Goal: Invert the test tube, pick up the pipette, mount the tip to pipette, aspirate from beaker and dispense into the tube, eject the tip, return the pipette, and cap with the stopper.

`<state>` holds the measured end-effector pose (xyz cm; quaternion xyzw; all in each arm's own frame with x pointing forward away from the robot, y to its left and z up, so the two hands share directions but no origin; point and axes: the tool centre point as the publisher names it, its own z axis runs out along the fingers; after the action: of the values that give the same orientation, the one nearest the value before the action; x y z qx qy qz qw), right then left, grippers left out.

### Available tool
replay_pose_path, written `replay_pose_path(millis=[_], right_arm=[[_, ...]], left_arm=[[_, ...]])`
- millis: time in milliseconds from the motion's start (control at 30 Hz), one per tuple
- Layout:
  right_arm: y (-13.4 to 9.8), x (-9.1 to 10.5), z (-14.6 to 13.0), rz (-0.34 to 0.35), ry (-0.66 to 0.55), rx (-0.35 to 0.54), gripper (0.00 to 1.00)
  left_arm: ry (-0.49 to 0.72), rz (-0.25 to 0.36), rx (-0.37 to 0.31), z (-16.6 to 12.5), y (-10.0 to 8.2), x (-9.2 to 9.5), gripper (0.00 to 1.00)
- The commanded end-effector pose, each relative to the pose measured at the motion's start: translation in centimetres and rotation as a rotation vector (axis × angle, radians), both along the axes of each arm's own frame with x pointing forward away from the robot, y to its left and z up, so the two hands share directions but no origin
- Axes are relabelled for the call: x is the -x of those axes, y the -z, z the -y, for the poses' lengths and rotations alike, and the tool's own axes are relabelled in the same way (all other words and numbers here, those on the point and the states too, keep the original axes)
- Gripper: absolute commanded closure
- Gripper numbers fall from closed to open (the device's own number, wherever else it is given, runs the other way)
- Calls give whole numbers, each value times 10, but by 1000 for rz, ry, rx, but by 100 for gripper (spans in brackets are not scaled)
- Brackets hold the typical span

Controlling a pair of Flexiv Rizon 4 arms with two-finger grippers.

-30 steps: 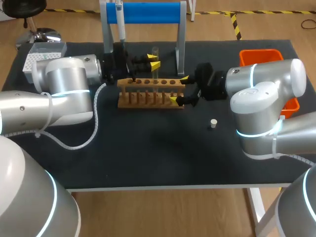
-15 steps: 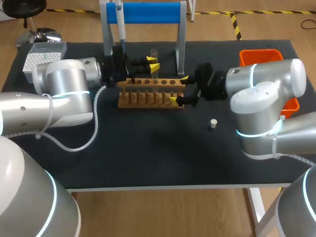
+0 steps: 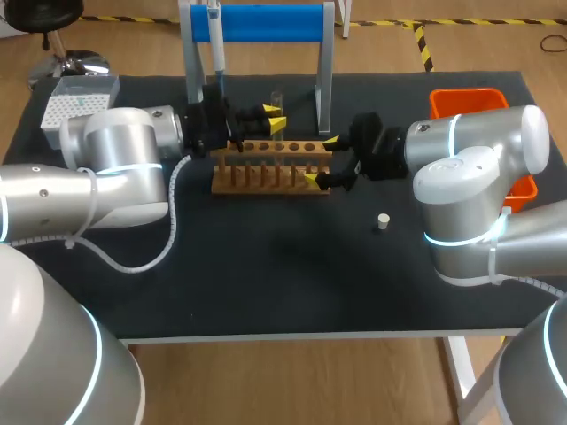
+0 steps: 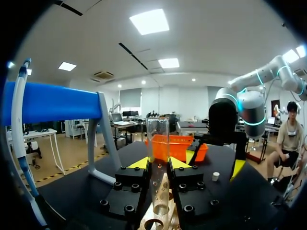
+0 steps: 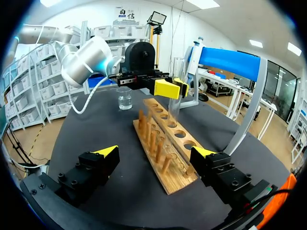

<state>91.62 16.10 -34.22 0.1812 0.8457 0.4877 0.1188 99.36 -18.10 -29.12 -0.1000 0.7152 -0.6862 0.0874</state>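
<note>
A clear test tube point(image 4: 158, 158) stands upright, open end up, with my left gripper point(image 4: 159, 164) shut on its middle. Its rounded bottom is down in a hole of the wooden rack point(image 3: 270, 168). In the head view the tube point(image 3: 276, 97) and left gripper point(image 3: 275, 118) are over the rack's back row. My right gripper point(image 3: 320, 160) is open, its fingers straddling the rack's right end point(image 5: 165, 148) without touching it. The pipette point(image 3: 215, 35) hangs on the blue stand. A small beaker point(image 5: 124, 100) sits past the rack. The white stopper point(image 3: 383, 221) lies on the mat.
An orange bin point(image 3: 478, 102) sits at the back right and a white tip box point(image 3: 75, 97) at the back left. The blue stand's legs point(image 3: 324, 80) rise right behind the rack. The front half of the black mat point(image 3: 283, 283) is open.
My left gripper has sunk slightly toward the rack with the tube in it. The right arm has not moved.
</note>
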Motion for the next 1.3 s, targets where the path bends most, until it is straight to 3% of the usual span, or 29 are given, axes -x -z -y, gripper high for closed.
replay_pose_path(millis=[33, 67, 100, 133, 433, 633, 833, 1000, 1167, 1300], right_arm=[[0, 0, 0, -1, -1, 1, 0], [0, 0, 0, -1, -1, 1, 0], [0, 0, 0, -1, -1, 1, 0], [0, 0, 0, -1, -1, 1, 0], [0, 0, 0, -1, -1, 1, 0], [0, 0, 0, -1, -1, 1, 0], [0, 0, 0, -1, -1, 1, 0], [0, 0, 0, -1, -1, 1, 0], [0, 0, 0, -1, -1, 1, 0], [0, 0, 0, -1, -1, 1, 0]], left_arm=[[-4, -8, -4, 0, 3, -2, 100], [-7, -19, -2, -1, 3, -2, 100], [-5, -23, -2, -1, 3, -2, 58], [-6, -28, -2, -2, 4, -2, 0], [9, -32, -27, -7, -6, 3, 0], [3, -53, -83, -34, -23, 15, 0], [-37, -128, -173, -85, -29, 40, 0], [-174, -193, -242, -138, -23, 72, 0], [-330, -175, -240, -181, -26, 108, 0], [-330, -175, -240, -181, -26, 108, 0]])
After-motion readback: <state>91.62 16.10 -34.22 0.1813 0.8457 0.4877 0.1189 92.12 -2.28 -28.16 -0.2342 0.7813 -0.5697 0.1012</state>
